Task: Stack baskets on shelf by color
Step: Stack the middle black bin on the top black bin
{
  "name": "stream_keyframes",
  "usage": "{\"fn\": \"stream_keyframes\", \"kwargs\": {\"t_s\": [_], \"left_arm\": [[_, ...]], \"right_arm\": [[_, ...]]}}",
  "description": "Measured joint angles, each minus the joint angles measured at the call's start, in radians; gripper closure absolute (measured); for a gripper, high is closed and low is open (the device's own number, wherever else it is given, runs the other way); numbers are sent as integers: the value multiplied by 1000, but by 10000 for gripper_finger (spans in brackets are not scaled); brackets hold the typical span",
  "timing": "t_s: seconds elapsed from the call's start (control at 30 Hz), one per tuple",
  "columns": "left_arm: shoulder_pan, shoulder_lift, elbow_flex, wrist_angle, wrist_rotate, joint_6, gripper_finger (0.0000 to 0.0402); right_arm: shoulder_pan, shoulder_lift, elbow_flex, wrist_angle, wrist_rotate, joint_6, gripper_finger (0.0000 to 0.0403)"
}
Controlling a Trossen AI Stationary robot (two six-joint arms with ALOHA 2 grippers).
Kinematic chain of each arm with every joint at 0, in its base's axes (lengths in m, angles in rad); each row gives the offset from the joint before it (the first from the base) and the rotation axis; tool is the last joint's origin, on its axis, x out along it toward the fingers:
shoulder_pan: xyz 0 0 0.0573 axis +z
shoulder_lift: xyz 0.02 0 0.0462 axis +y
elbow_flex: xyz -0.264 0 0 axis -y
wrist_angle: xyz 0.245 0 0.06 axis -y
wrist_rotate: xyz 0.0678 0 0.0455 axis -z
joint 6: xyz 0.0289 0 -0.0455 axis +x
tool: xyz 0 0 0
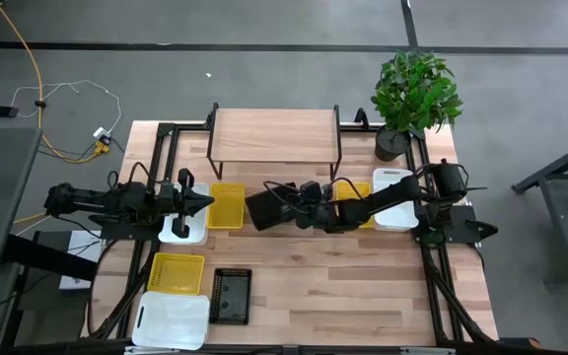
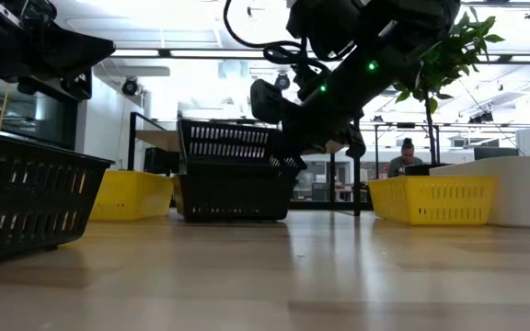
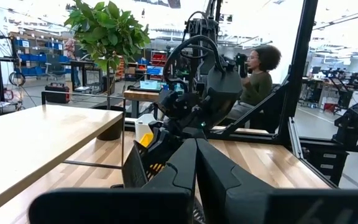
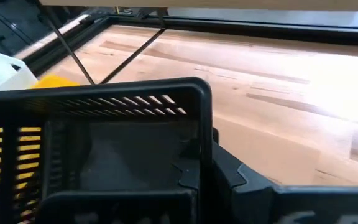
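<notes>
My right gripper [image 1: 282,209] reaches to the table's middle and is shut on a black basket [image 2: 231,142], which is tilted. That basket's lower side rests on the table. The shelf [image 1: 274,136] stands just beyond, with nothing on its wooden top. A yellow basket [image 1: 227,205] sits on the table left of the held one. My left gripper [image 1: 200,202] waits shut at the table's left, above a white basket [image 1: 182,229], touching nothing. My right gripper holds the black basket by the rim of its end [image 4: 194,180] nearest the arm. It comes from the table's right, slanting a little downward. The gripper's own body hides how the fingers sit on the wall. The basket is tilted, its far slotted wall [image 4: 135,102] raised.
On the right lie a yellow basket [image 1: 360,189], partly under my right arm, and a white one [image 1: 394,202]. Near the front left are a yellow basket [image 1: 178,273], a black one [image 1: 231,296] and a white one [image 1: 173,320]. A potted plant [image 1: 412,94] stands at the far right corner.
</notes>
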Motion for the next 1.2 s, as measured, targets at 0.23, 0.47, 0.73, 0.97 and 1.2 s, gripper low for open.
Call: {"fn": "stream_keyframes", "kwargs": {"t_s": [0.23,0.47,0.73,0.97,1.2], "left_arm": [[0,0,0,0,0,0,401],[0,0,0,0,0,0,401],[0,0,0,0,0,0,402],[0,0,0,0,0,0,402],[0,0,0,0,1,0,402]], "right_arm": [[0,0,0,0,-17,-39,403],[-2,-2,0,4,-71,-53,401],[-6,-39,0,-12,-103,-114,319],[-5,-133,0,-67,-172,-180,235],[-3,-187,0,-233,-316,-213,215]]}}
